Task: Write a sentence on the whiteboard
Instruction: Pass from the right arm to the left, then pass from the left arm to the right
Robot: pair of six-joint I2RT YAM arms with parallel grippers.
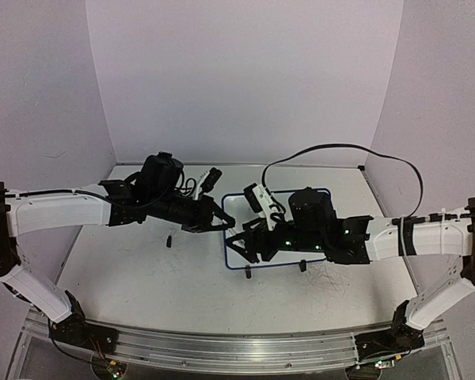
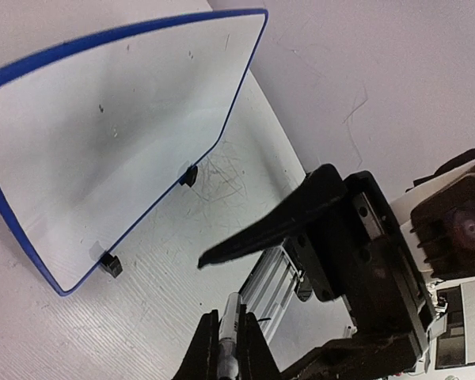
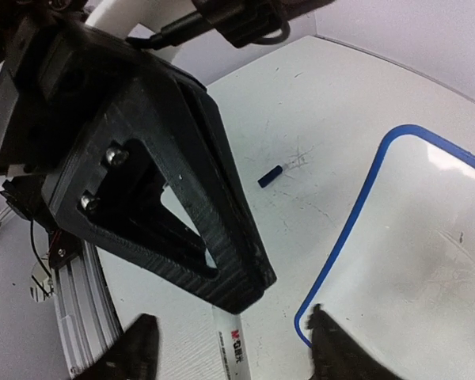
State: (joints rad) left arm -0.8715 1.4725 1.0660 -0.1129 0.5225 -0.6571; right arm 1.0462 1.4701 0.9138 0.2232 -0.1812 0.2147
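Only a red "M" logo reads on the white marker [image 3: 232,345]; remaining print is blurred.

A robotics lab cell — plain pale walls [image 1: 245,79] box in a scuffed white desk [image 1: 142,273], with an aluminium rail [image 1: 222,348] along the desk's near edge carrying two robot arms [image 1: 55,210].

left arm [image 1: 59,210] and right arm [image 1: 427,233] reaching inward, tips nearly meeting, left gripper [image 2: 228,348] clamped on what looks like a marker [image 2: 231,313], right gripper [image 3: 229,321] with fingers spread apart
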